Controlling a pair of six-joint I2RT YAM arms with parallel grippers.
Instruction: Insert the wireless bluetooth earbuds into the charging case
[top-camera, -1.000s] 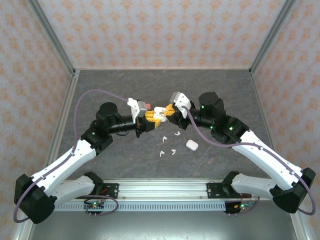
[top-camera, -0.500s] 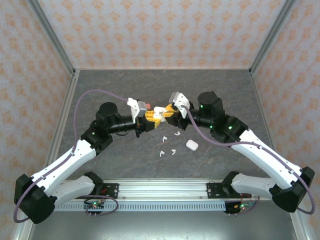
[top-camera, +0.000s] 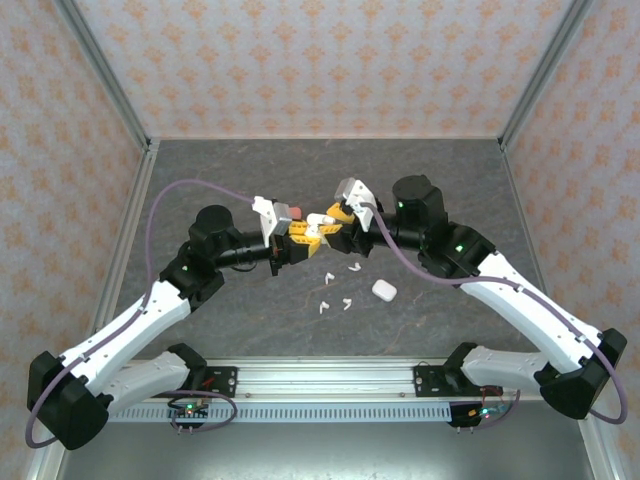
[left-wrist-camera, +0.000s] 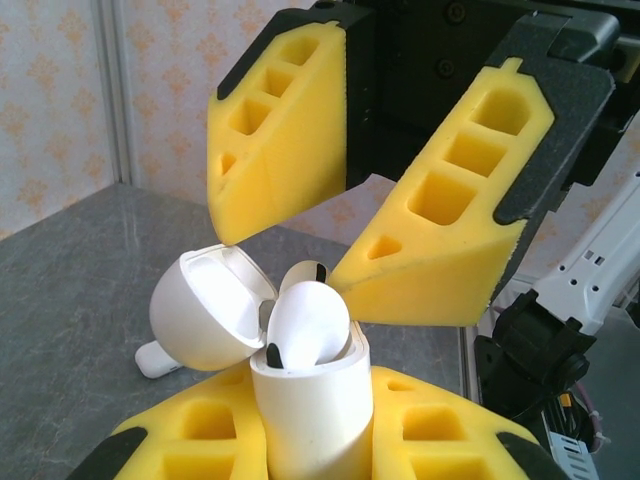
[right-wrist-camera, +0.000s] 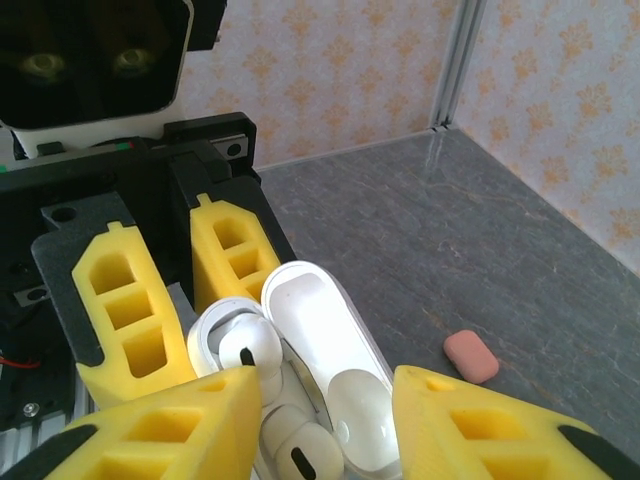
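- the left hand is seen clenched on a white charging case, which is held upright between its yellow foam fingers, above the middle of the grey counter.
- the case's lid is swung open to one side; in the right wrist view it is seen tipped back beside the body.
- a white earbud is seated in the open case, its rounded head raised above the rim; in the right wrist view two buds are seen in the wells.
- the right hand is released: its two yellow fingers are spread apart just above the case, and nothing is gripped between them.
- four loose wireless bluetooth earbuds are scattered on the counter just in front of the two hands, near one another.
- a closed white case is lying just right of those buds.
- a salmon-pink case is lying on the counter, apart from the hands.
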